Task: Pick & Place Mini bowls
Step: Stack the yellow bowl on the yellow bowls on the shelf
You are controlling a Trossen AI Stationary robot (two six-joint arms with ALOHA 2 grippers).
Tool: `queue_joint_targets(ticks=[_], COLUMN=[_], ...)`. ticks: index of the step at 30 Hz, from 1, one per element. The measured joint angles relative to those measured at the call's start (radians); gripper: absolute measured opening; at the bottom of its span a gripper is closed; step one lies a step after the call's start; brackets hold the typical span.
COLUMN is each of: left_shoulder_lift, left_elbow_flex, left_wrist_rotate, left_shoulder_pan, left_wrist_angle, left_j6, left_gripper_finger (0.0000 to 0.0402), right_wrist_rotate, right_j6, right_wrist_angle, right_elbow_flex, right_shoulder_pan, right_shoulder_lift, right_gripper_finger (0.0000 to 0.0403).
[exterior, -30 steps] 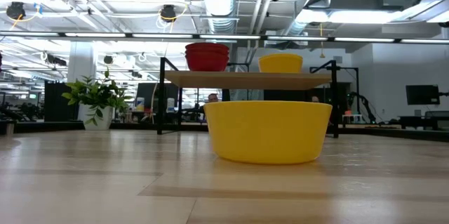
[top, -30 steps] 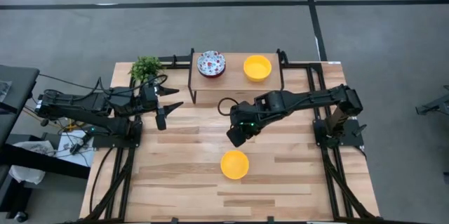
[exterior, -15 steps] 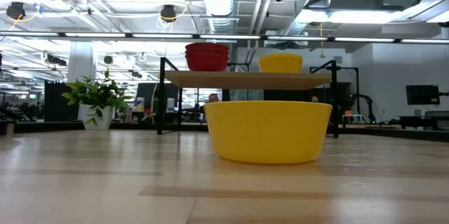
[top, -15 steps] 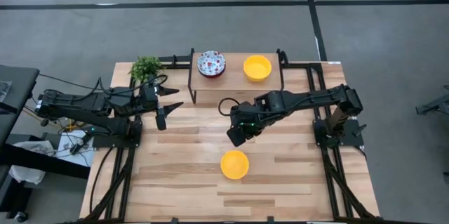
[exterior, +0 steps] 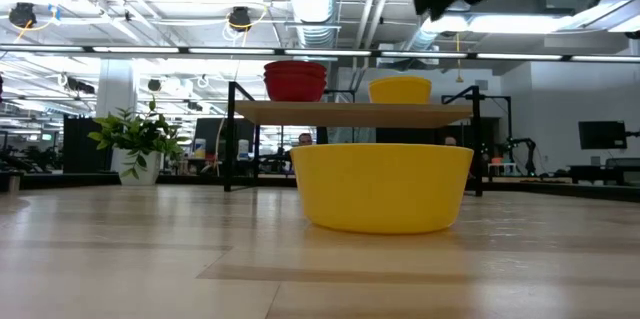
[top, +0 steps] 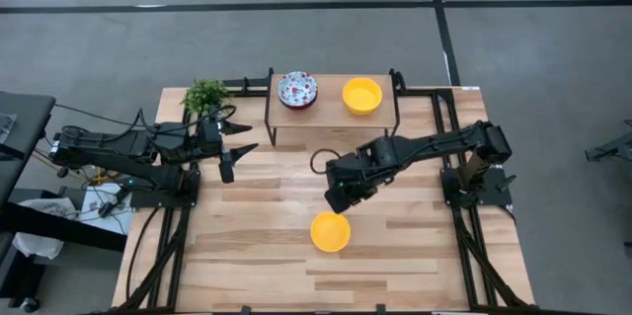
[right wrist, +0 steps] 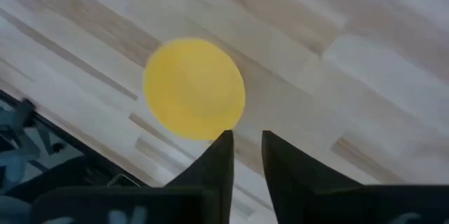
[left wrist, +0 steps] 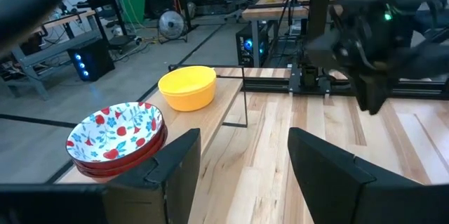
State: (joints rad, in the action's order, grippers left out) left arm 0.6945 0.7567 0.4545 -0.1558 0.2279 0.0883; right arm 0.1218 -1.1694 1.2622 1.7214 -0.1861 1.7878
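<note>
One yellow mini bowl [top: 330,231] [exterior: 382,186] stands upright on the wooden table, near its front. My right gripper [top: 340,202] [right wrist: 245,148] hangs above the table just beyond this bowl's far side, pointing down, fingers a narrow gap apart and empty. The bowl [right wrist: 194,88] lies ahead of its fingertips. On a raised shelf [top: 334,118] at the back sit a stack of floral mini bowls [top: 297,89] [left wrist: 116,136] and another yellow mini bowl [top: 362,95] [left wrist: 187,87]. My left gripper [top: 237,152] [left wrist: 245,161] waits open at the left, aimed at the shelf.
A small green potted plant [top: 205,95] [exterior: 135,144] stands at the table's far left corner. The shelf rests on thin black legs [exterior: 232,139]. Black frame rails [top: 464,246] run along the table's left and right sides. Bare wood lies between the shelf and the front bowl.
My right gripper has moved toward the table's near edge and a little down, nearing the yellow bowl on the table, and its wrist has rolled somewhat. The bowls have not moved.
</note>
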Motion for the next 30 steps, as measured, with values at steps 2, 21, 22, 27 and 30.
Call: queue_joint_targets(ticks=[2,21,22,27,30], left_shoulder_lift=[0.0,0.0,0.0,0.0,0.0], left_elbow_flex=[0.0,0.0,0.0,0.0,0.0], left_wrist_rotate=[0.0,0.0,0.0,0.0,0.0], left_shoulder_pan=[0.0,0.0,0.0,0.0,0.0], left_wrist_angle=[0.0,0.0,0.0,0.0,0.0], left_j6=[0.0,0.0,-0.003,-0.018,-0.019], left_gripper_finger=[0.0214,0.0214,0.0214,0.0214,0.0214], right_wrist_rotate=[0.011,0.004,0.002,-0.018,-0.02], right_j6=[-0.016,-0.159,-0.159,-0.159,-0.159], right_wrist_angle=[-0.031,-0.147,-0.147,-0.147,-0.147], right_elbow_flex=[-0.041,-0.137,-0.137,-0.137,-0.137], right_shoulder_pan=[-0.015,-0.102,-0.102,-0.102,-0.102], right_shoulder_lift=[0.0,0.0,0.0,0.0,0.0], right_gripper_finger=[0.0073,0.0086,0.0086,0.0086,0.0086])
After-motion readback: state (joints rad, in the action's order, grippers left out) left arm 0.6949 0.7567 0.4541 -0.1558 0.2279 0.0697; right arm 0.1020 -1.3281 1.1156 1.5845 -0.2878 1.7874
